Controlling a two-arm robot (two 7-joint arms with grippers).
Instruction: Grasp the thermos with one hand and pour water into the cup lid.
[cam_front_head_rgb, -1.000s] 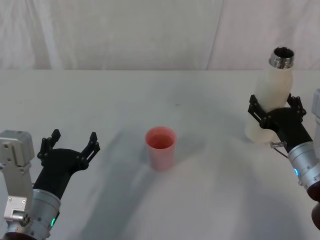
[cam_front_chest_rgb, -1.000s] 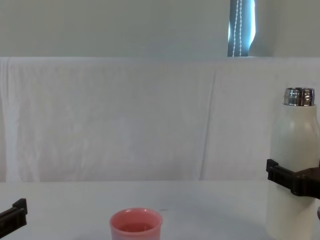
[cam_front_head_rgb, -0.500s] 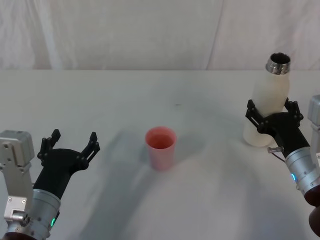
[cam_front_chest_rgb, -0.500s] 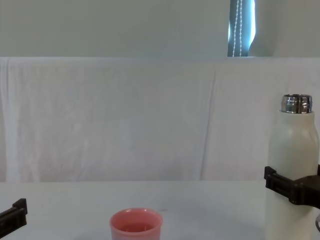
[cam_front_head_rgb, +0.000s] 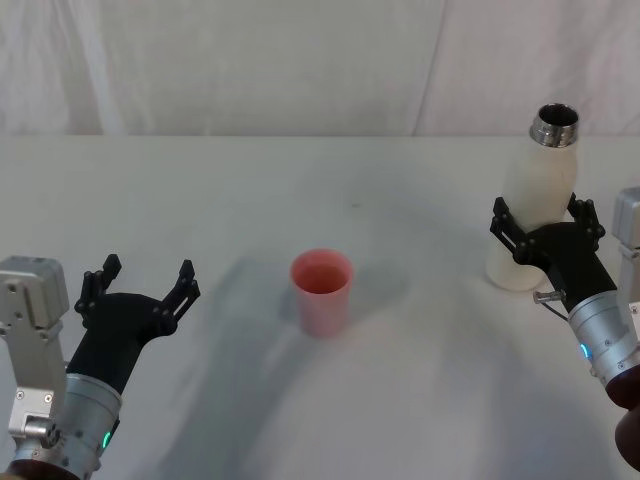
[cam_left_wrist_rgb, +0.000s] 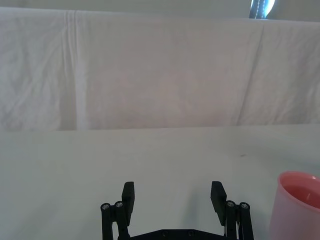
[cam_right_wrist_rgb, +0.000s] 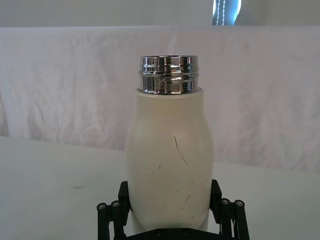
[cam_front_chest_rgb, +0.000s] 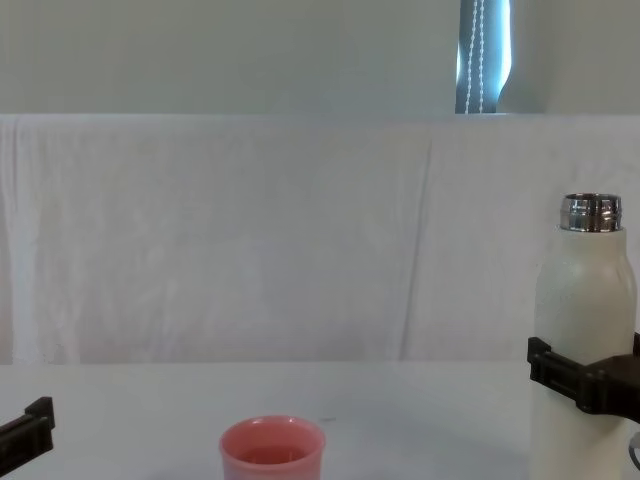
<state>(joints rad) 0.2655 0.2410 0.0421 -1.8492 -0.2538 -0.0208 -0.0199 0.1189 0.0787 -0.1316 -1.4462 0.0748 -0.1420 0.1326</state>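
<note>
The cream-white thermos (cam_front_head_rgb: 537, 195) is upright at the table's right side, its open steel neck up and its base on or just above the surface. My right gripper (cam_front_head_rgb: 543, 216) is shut on its lower body, one black finger on each side; in the right wrist view the gripper (cam_right_wrist_rgb: 170, 196) clasps the thermos (cam_right_wrist_rgb: 169, 160). The pink cup lid (cam_front_head_rgb: 322, 294) stands upright mid-table, well to the left of the thermos, with pink liquid inside. My left gripper (cam_front_head_rgb: 140, 287) hovers open and empty at the lower left, apart from the cup lid (cam_left_wrist_rgb: 298, 206).
A white cloth hangs as a backdrop (cam_front_chest_rgb: 250, 230) behind the table. There is bare tabletop between the cup lid (cam_front_chest_rgb: 272, 450) and the thermos (cam_front_chest_rgb: 585, 320).
The right gripper has brought the thermos down and slightly left, towards the table, over the last second. The left gripper and cup lid have not moved.
</note>
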